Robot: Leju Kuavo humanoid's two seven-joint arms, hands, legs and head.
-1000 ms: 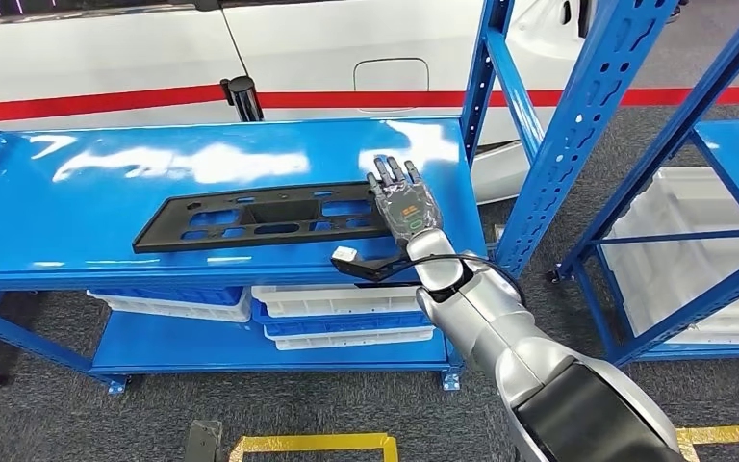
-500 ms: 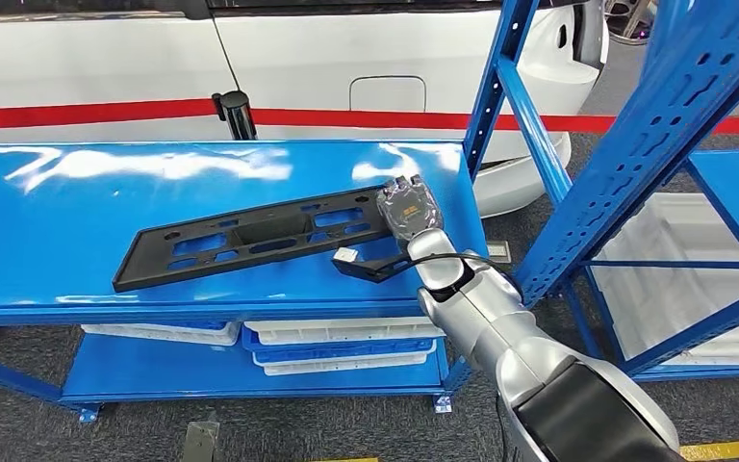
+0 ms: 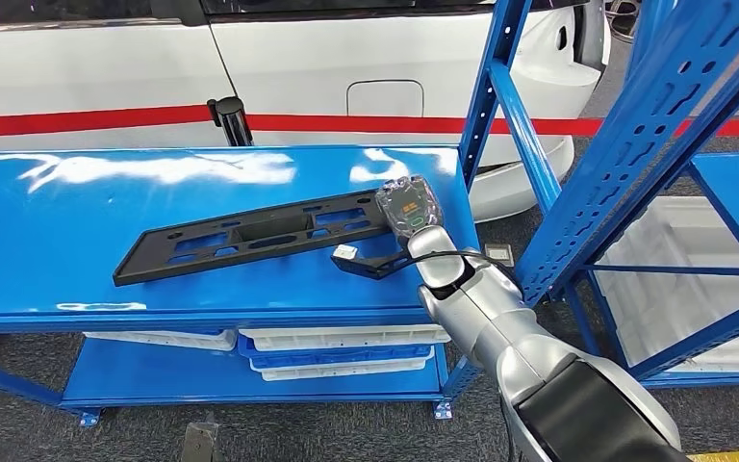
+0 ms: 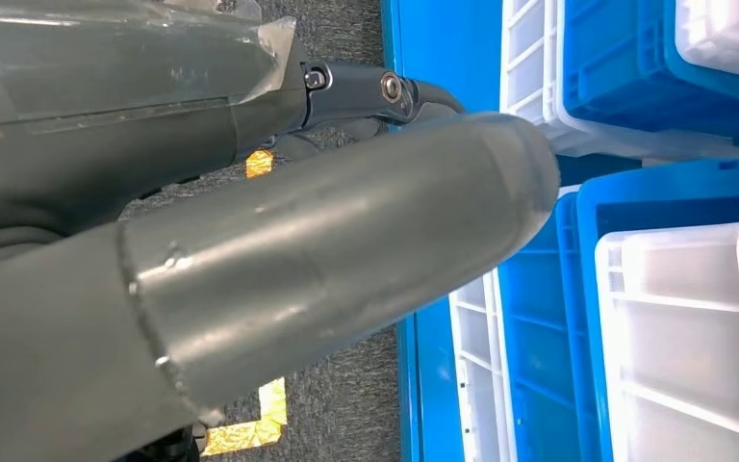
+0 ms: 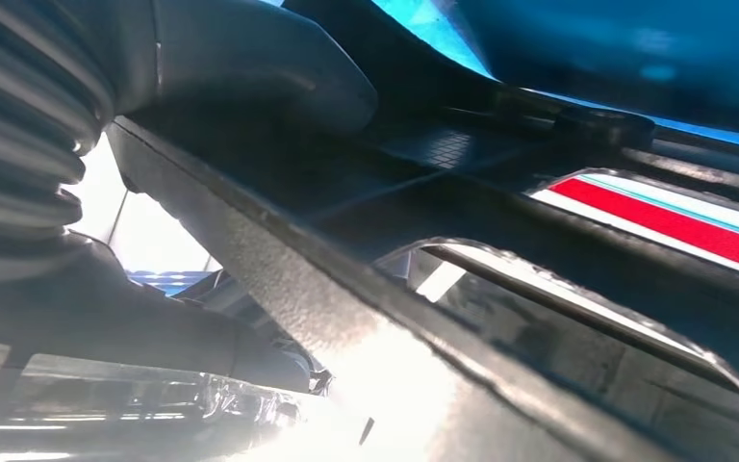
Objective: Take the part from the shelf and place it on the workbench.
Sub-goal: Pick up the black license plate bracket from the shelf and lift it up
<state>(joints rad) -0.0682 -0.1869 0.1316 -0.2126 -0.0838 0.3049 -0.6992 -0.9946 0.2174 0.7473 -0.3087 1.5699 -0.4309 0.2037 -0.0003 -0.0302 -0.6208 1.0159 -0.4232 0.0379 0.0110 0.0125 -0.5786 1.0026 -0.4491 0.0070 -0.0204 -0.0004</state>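
On the blue shelf (image 3: 77,260), the right hand (image 3: 406,209) grips the long black part (image 3: 250,236) by its right end.

You see a black part (image 3: 250,236) on a shiny blue shelf (image 3: 77,241), blue and white bins (image 4: 654,327), and a white car (image 3: 346,67) behind a red barrier belt.
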